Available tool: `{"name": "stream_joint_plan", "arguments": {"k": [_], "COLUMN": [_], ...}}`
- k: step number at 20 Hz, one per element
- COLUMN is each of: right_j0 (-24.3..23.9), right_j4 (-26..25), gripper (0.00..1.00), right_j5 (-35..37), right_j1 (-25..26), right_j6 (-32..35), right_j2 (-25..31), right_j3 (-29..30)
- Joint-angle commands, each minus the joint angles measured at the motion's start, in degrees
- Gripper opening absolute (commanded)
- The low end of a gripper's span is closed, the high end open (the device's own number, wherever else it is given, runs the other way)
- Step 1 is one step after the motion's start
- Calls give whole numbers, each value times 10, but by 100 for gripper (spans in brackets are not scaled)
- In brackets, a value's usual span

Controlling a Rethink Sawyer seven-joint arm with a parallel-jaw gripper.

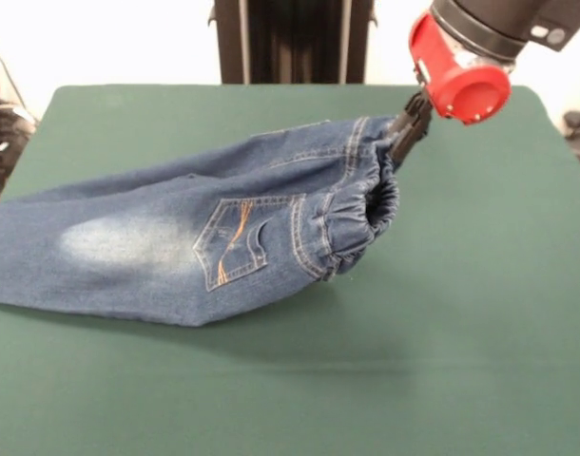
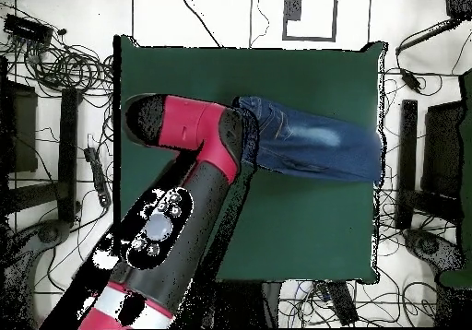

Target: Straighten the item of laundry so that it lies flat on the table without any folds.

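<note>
The item of laundry (image 1: pixel 204 228) is a pair of blue denim jeans lying across the green table (image 1: pixel 461 332), legs stretching to the left edge of the front view. A pale faded patch and a back pocket with orange stitching face up. The elastic waistband is lifted off the cloth and gapes open on the right. My gripper (image 1: pixel 405 133) is shut on the waistband's upper edge, just below the red wrist. In the overhead view the jeans (image 2: pixel 313 142) run from the arm to the table's (image 2: pixel 304 234) right edge, and the arm hides the gripper.
The red and black arm (image 2: pixel 184 197) covers the table's left part in the overhead view. Cables and dark equipment (image 2: pixel 55 68) lie on the floor around the table. The jeans' leg ends reach the table's edge.
</note>
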Motion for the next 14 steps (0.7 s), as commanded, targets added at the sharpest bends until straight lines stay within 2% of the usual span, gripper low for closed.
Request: {"name": "stream_joint_plan", "arguments": {"k": [1, 14], "right_j0": [37, 50], "right_j4": [70, 101], "gripper": [0, 0], "right_j5": [38, 71], "right_j1": [-4, 17], "right_j6": [230, 278], "right_j2": [15, -5], "right_j3": [-59, -102]}}
